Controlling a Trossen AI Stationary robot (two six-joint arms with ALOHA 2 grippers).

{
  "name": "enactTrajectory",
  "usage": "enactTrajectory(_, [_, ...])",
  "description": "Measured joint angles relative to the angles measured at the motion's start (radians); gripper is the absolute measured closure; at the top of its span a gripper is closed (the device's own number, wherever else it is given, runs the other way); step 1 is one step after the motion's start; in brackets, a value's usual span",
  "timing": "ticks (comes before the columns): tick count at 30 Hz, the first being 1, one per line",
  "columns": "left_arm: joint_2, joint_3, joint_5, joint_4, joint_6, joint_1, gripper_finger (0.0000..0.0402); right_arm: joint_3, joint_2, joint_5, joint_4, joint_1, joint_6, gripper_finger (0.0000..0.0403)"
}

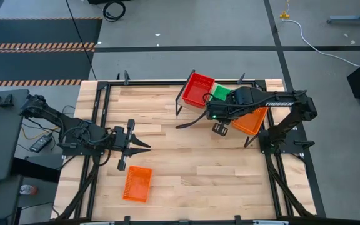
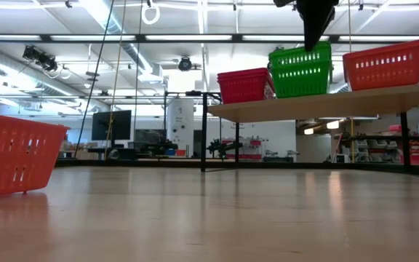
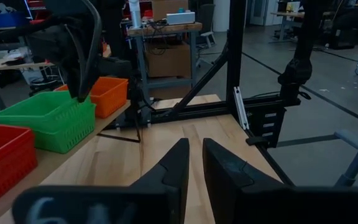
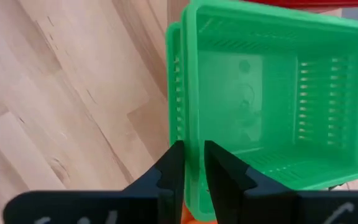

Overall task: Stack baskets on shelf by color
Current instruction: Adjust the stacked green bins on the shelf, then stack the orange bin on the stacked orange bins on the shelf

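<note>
The tilted wooden shelf (image 2: 326, 102) stands at the table's far right. It carries red baskets (image 1: 199, 89) on its left, green baskets (image 1: 219, 92) in the middle and one orange basket (image 1: 250, 120) on the right. In the right wrist view the green basket (image 4: 272, 99) sits nested in another green one. My right gripper (image 4: 193, 163) is above this stack, shut on the top basket's wall. One more orange basket (image 1: 137, 183) rests on its base at the near left of the table. My left gripper (image 1: 147, 145) hovers shut over the table's left middle. My right gripper holds the top green basket by one side wall at its rim (image 4: 194, 134). The wall is pinched between the two fingers, one finger (image 4: 225, 171) inside the basket and one outside. The fingers point down from above (image 2: 313, 36). The basket sits nested in the green one below, on the shelf.
The shelf stands on thin black legs (image 2: 204, 131) with open room beneath it. Black frame rails (image 1: 99, 119) run along the table's sides. Bare tabletop (image 1: 199, 162) stretches between the shelf and the lone orange basket (image 2: 13, 156).
</note>
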Motion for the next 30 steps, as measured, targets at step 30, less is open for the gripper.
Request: enactTrajectory(30, [0.0,0.0,0.0,0.0,0.0,0.0,0.0351,-0.001,0.0,-0.08,0.135,0.137,0.172,0.0248])
